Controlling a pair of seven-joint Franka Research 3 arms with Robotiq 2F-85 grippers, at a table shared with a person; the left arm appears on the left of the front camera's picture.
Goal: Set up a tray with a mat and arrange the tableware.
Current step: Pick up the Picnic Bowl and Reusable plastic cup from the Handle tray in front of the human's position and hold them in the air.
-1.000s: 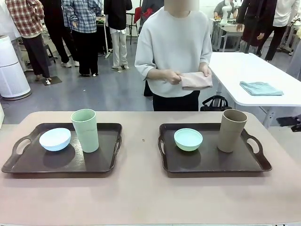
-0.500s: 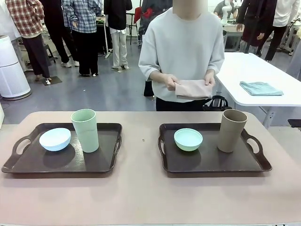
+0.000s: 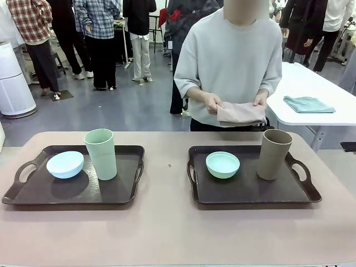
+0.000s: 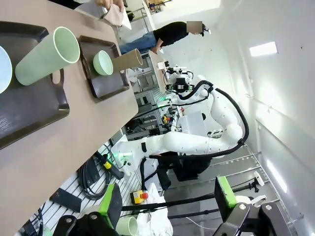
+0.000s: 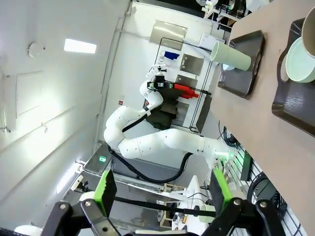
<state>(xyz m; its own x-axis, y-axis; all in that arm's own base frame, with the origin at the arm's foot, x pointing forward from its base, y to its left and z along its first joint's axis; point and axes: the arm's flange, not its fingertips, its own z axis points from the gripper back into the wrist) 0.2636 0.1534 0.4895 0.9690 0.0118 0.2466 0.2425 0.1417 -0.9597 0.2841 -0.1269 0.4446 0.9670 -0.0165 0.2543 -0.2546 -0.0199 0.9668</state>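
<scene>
2 dark brown trays lay side by side, apart, on the table (image 3: 167,233). The left tray (image 3: 33,192) carried the pale blue bowl (image 3: 65,164), with the light green tumbler (image 3: 100,154) upright just beside it. The right tray (image 3: 250,192) carried the mint green bowl (image 3: 222,164) and the upright brown tumbler (image 3: 274,154), set apart. Beyond the far edge, a person's hands (image 3: 213,103) held a folded pink mat (image 3: 240,113). The left gripper (image 4: 167,206) and right gripper (image 5: 162,196) stood wide and empty, away from the trays.
</scene>
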